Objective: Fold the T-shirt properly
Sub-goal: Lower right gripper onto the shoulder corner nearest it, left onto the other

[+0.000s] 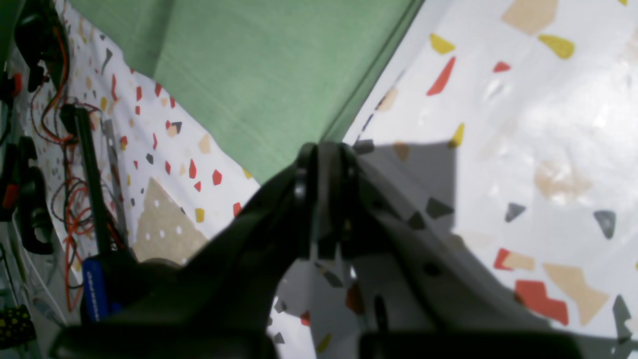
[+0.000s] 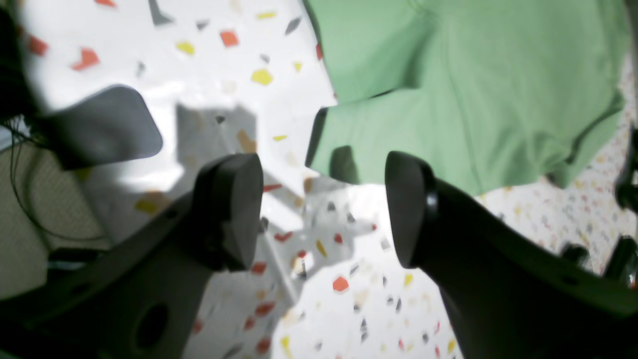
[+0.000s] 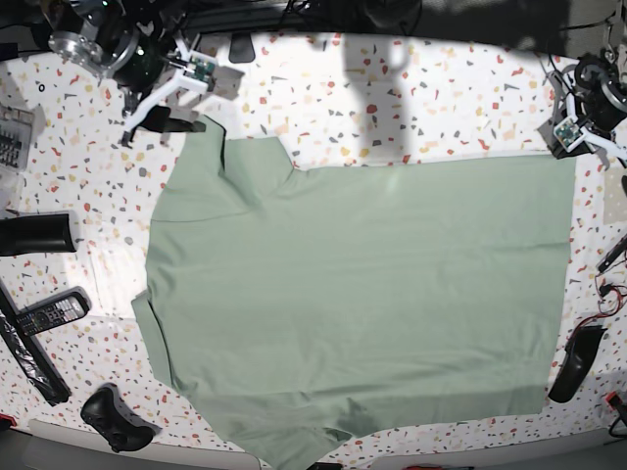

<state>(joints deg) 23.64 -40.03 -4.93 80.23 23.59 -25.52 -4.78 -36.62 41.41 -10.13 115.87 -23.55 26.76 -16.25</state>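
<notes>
My left gripper [image 1: 324, 149] is shut and empty above the T-shirt [image 1: 259, 75] corner; right gripper [image 2: 324, 204] gapes wide, shirt just past its tips.

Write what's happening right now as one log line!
step: reaching for corner | left gripper: shut, empty, above pale sage-green fabric T-shirt | right gripper: jaws open, empty | shirt: flat on speckled table

A robotics lab: loose wires [image 1: 70, 199] and a game controller [image 3: 116, 419] around the terrazzo-patterned table [image 3: 411, 108].

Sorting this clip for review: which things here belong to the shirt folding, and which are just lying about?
Job:
T-shirt
left gripper, shut, empty
right gripper, open

Lying about:
remote control
game controller
black cylinder
computer mouse
</notes>
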